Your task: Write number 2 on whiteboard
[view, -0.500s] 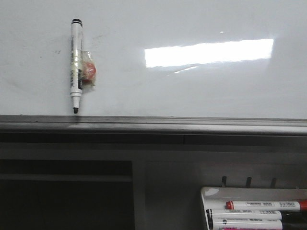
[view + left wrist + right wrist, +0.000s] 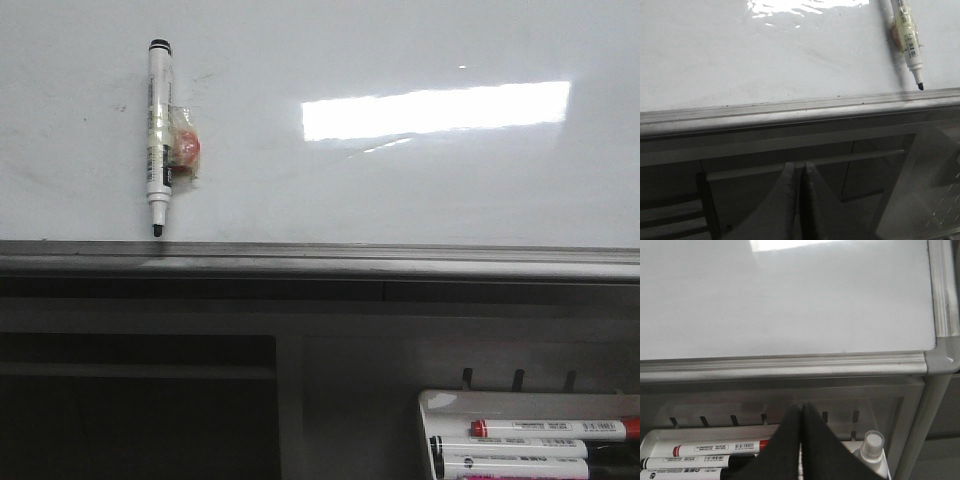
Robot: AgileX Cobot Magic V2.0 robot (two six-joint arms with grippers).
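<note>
The whiteboard (image 2: pixel 400 190) fills the upper half of the front view, glossy white with faint grey smudges and a bright glare; no number 2 shows on it. A white marker with a black cap (image 2: pixel 158 135) is stuck to the board at the left, tip down, beside a red-orange lump (image 2: pixel 187 148); it also shows in the left wrist view (image 2: pixel 907 37). My left gripper (image 2: pixel 800 167) is shut and empty below the board's rail. My right gripper (image 2: pixel 800 407) is shut and empty above the marker tray. Neither gripper shows in the front view.
A grey metal rail (image 2: pixel 320 257) runs along the board's lower edge, with the board's corner post at the right (image 2: pixel 940 360). A small white tray (image 2: pixel 445 405) below holds several markers (image 2: pixel 550 429) and a spray bottle (image 2: pixel 872 450).
</note>
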